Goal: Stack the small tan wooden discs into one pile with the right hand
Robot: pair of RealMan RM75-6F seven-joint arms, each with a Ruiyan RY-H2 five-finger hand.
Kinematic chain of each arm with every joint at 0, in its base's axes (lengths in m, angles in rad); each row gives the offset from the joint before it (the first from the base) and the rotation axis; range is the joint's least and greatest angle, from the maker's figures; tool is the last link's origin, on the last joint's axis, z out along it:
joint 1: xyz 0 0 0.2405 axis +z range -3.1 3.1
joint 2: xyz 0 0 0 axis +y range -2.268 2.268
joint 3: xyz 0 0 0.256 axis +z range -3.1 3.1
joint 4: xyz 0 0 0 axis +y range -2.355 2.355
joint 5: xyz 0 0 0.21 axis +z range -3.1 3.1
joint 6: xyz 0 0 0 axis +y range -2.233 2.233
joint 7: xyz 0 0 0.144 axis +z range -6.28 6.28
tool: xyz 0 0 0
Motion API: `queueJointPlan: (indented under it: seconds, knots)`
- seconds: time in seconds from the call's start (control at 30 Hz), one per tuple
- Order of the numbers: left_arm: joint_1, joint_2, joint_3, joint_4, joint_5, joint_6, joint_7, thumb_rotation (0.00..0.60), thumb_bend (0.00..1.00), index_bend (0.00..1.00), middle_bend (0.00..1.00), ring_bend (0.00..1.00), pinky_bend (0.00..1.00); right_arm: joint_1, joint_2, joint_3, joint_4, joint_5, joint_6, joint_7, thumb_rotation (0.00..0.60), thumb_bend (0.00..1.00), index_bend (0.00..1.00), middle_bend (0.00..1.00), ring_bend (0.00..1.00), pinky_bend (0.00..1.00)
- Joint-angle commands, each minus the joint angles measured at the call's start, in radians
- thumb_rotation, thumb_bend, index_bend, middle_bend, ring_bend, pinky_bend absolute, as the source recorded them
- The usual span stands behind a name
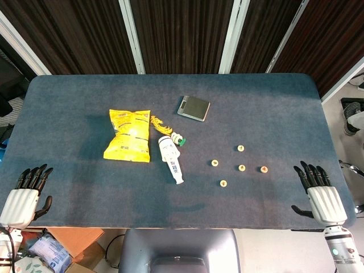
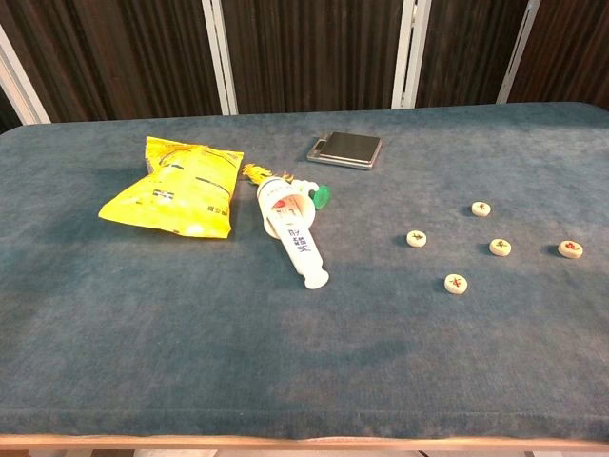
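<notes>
Five small tan wooden discs lie flat and separate on the blue-grey table (image 1: 273, 102), right of centre, none touching another: the far disc (image 1: 240, 148), the left disc (image 1: 215, 162), the middle disc (image 1: 242, 168), the right disc (image 1: 264, 169) and the near disc (image 1: 223, 183). Each carries a small mark on its upper face, too small to read. The chest view shows the same five, loosely spread, with the near disc (image 2: 456, 283) closest to the table's front edge. Right hand (image 1: 318, 190): at the near right edge of the table, back of the hand up, dark fingers extended and apart, holding nothing, near the right disc but apart from it. Left hand (image 1: 25, 193): at the near left edge, fingers likewise extended, holding nothing, well apart from the discs. Other items: a yellow snack bag (image 1: 129, 135) left of centre; a white tube (image 1: 170, 156) partly in a white cup, lying just beside the bag; a flat dark grey scale (image 1: 193, 108) further back, near the middle.
</notes>
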Motion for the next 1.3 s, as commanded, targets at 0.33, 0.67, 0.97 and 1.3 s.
queueJointPlan:
  seconds: [0.33, 0.67, 0.97, 1.3]
  knots:
    - [-0.029, -0.007, -0.007, 0.008, 0.006, -0.032, -0.030, 0.600, 0.51, 0.00, 0.00, 0.00, 0.04, 0.070, -0.022, 0.004, 0.028, -0.018, -0.096, -0.038, 0.600, 0.06, 0.01, 0.00, 0.00, 0.00]
    - [-0.032, -0.004, -0.006, 0.009, 0.002, -0.035, -0.029, 0.600, 0.51, 0.00, 0.00, 0.00, 0.04, 0.272, -0.124, 0.028, 0.075, -0.128, -0.288, -0.126, 0.600, 0.13, 0.39, 0.00, 0.00, 0.00]
    - [-0.022, 0.009, 0.014, 0.004, 0.037, -0.014, -0.048, 0.600, 0.51, 0.00, 0.00, 0.00, 0.04, 0.378, -0.263, 0.047, 0.201, -0.089, -0.412, -0.127, 0.600, 0.26, 0.52, 0.00, 0.00, 0.00]
    - [-0.009, 0.019, 0.022, -0.002, 0.045, 0.008, -0.044, 0.600, 0.51, 0.00, 0.00, 0.00, 0.04, 0.444, -0.361, 0.061, 0.288, -0.025, -0.479, -0.146, 0.600, 0.41, 0.56, 0.00, 0.00, 0.00]
